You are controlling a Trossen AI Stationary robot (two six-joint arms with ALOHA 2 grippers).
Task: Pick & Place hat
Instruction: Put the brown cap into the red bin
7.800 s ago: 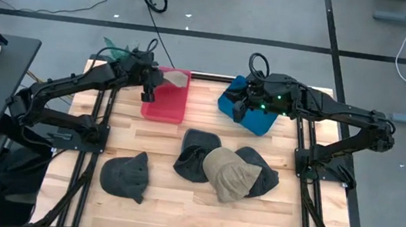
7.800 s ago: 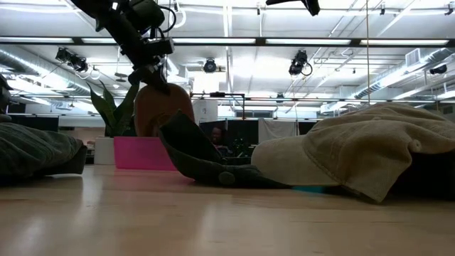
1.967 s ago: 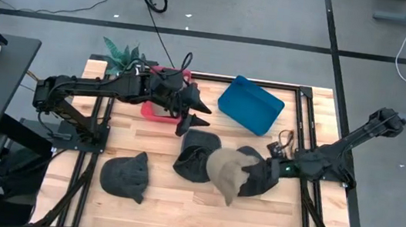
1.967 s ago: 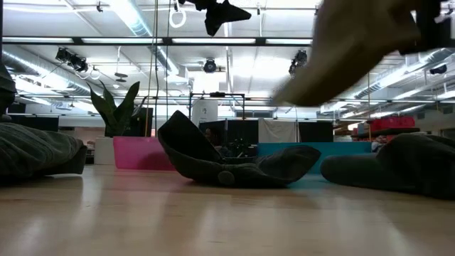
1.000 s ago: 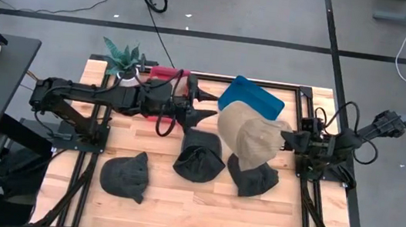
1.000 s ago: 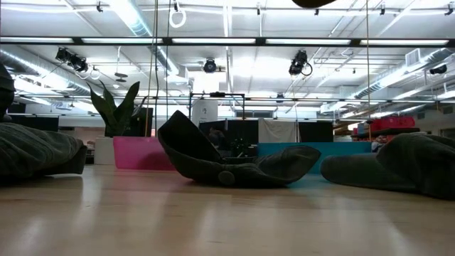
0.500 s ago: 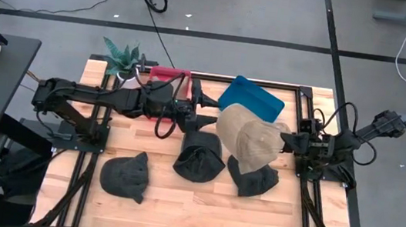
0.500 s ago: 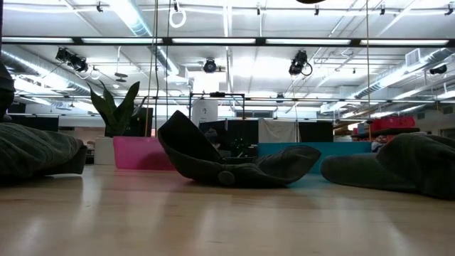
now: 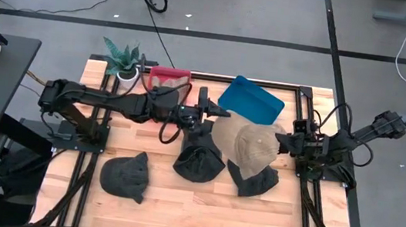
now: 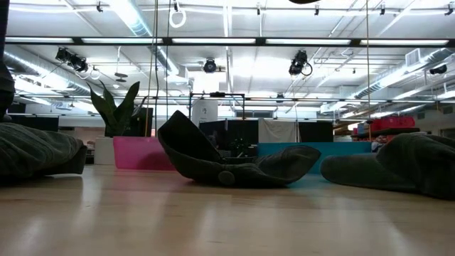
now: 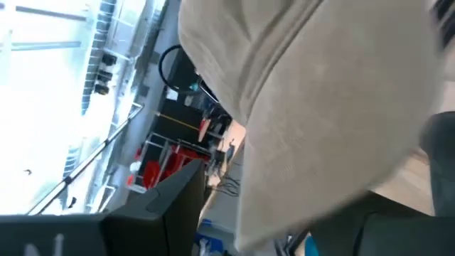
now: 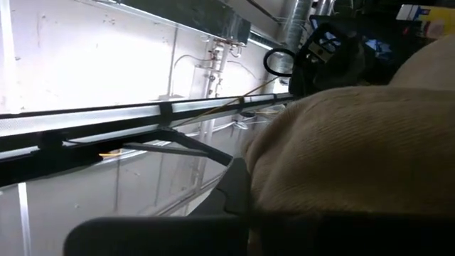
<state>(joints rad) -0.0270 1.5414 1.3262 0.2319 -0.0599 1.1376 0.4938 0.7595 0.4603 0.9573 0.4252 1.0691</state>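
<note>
Reaching in since a moment ago, the left pincer point(image 9: 217, 115) gapes beside the tan hat point(image 9: 244, 143), which the right pincer point(image 9: 277, 144) grips aloft.

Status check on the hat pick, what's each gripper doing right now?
Right gripper shut on tan hat, held aloft. Left gripper open at the hat's far edge. Dark hats lie below; blue bin just behind.

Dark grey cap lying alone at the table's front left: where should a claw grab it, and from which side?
Grip the dark grey fabric cap at its raised crown edge, coming straight down from above. It lies slumped flat on the wooden table, apart from the other caps, so a side approach would probably just push it along. The brim looks folded toward its lower right; pinching there is a likely second option.
</note>
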